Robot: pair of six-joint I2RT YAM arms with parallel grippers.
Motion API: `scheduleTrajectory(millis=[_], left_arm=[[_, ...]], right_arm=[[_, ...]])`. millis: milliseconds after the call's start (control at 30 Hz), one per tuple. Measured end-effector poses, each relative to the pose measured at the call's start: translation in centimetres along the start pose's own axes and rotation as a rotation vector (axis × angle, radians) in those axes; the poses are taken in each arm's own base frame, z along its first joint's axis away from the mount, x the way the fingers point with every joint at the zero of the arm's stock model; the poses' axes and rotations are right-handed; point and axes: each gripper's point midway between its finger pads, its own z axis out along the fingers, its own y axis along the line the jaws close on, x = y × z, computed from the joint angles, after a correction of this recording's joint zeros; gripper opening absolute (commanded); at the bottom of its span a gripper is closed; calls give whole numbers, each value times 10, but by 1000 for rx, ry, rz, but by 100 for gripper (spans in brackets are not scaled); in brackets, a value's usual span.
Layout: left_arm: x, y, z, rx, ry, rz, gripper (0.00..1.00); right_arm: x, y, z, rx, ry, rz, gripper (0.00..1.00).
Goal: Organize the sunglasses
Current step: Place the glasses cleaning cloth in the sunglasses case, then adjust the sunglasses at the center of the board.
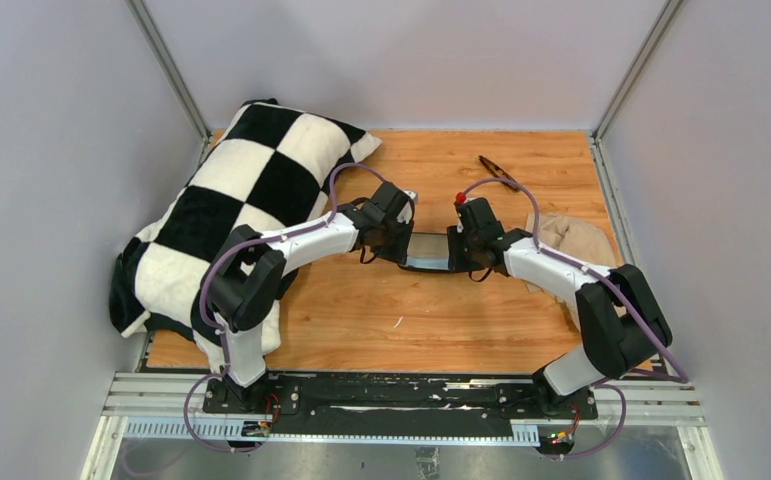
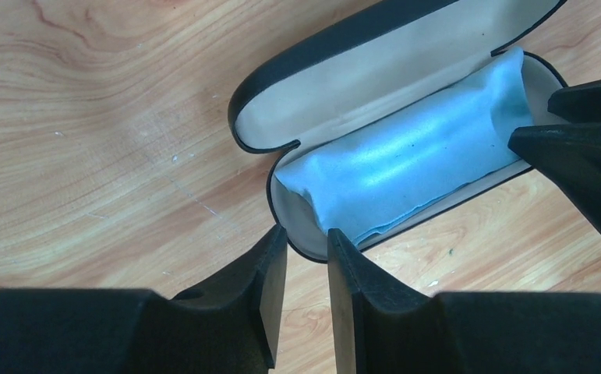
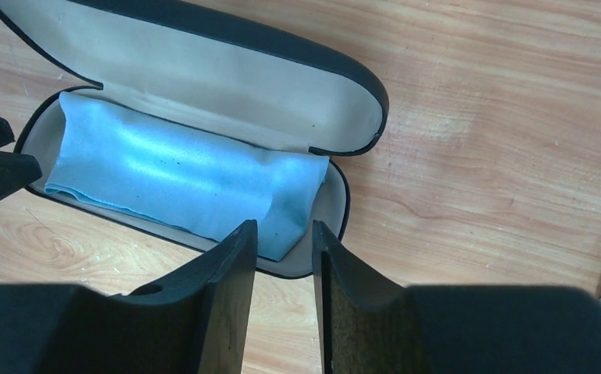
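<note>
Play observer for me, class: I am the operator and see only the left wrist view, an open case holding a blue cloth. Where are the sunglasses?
Observer: The sunglasses lie on the far right part of the table, outside the case.
Operator: Anything on the left side?
Observer: A black-and-white checkered pillow covers the far left corner.
Operator: And on the right side, nearer?
Observer: A crumpled beige bundle lies there.

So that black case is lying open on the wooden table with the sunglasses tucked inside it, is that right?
Not quite. The case does lie open on the table, but what is tucked inside is a light blue cloth, as both wrist views show. The sunglasses lie on the table farther back, in the top view.
</note>
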Motion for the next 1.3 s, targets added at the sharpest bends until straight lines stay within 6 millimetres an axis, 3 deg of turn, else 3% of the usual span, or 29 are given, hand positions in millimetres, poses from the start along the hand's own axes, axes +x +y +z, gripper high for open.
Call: scheduleTrajectory(millis=[633,933,1067,1300], left_arm=[[-21,-10,-29,25,-82,-26,34],[-25,-12,-41,31,-109,-34,34],[-24,-11,-47,28,-120,-43,34],[-35,-14,-70,33,-181,-45,34]], right_arm=[[-8,1,-22,-4,-30,0,38],[-32,12,-31,-38,-74,2,38],[-33,15,-31,-54,-71,1,38],[-30,4,-35,-5,-62,-4,40]])
